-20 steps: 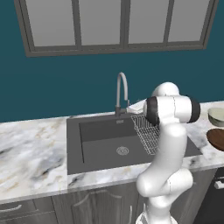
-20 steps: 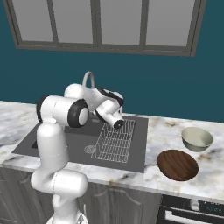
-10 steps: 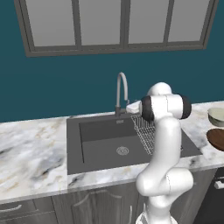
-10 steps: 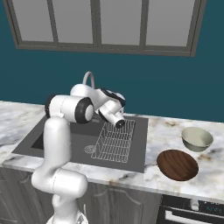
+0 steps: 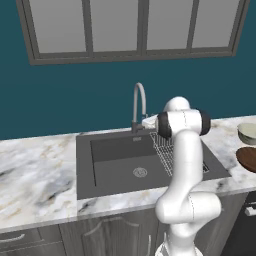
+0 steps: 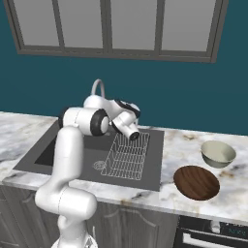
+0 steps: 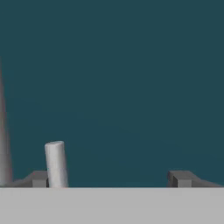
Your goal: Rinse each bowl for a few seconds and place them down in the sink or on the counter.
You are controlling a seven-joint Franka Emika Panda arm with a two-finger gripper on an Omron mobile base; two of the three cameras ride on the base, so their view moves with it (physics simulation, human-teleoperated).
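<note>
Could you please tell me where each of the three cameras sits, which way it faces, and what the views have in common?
Left base view: behind the arm's left, looking down at the sink; the arm rises lower right.
Right base view: behind its right, facing the sink, cream-green bowl and brown bowl; the open hand is over the wire rack.
Hand view: on the hand, facing the teal wall; both fingertips show.
Both base views share sink, faucet, bowls.
</note>
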